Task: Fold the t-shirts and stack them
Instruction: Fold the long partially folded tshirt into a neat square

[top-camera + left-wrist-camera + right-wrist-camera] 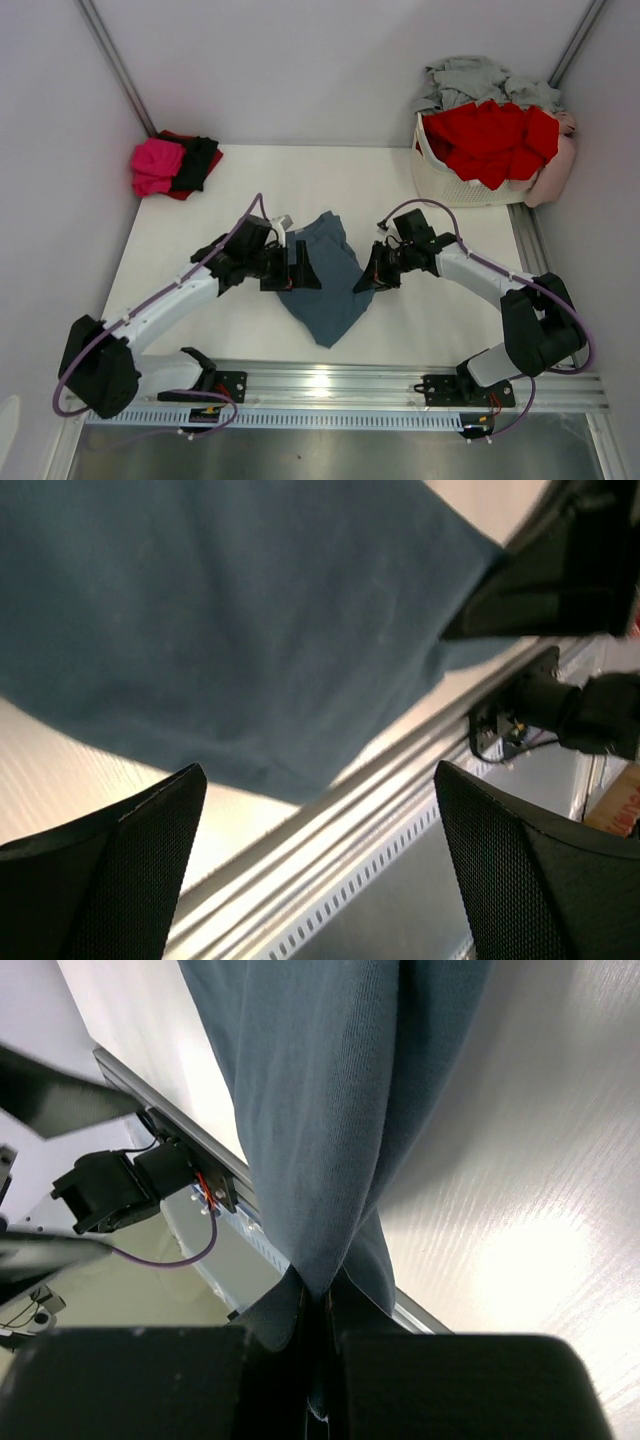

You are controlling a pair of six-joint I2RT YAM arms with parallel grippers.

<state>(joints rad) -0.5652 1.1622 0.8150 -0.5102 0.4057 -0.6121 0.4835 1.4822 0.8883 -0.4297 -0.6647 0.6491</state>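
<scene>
**A:** So, where is the blue-grey t-shirt (325, 285) right now?

**B:** Mid-table (250, 195), bunched between the two arms, its lower tip near the rail (330, 378). The right gripper (365, 280) is clenched on its right edge, and the wrist view shows cloth gathered into the pinch. The left gripper (300, 268) is spread wide, grasping nothing, just beside the left edge.

**A:** How should the step go, then?

**B:** I'd judge it's spreading the shirt flat before folding. The left should bite the matching edge, level with the right's hold, catching one layer only. Then both draw apart gently, away from the rail, until the wrinkles ease.

**A:** And the count?

**B:** One shirt in work. In the far left corner, a pile of three: a magenta-pink shirt (158, 165), a black shirt (200, 160) and a red shirt (180, 194) showing beneath. One white basket (450, 188) sits far right, heaped with red cloth (490, 140), grey cloth (480, 80) and a pale pink piece (562, 165). How many shirts that heap makes, I cannot tell.
</scene>
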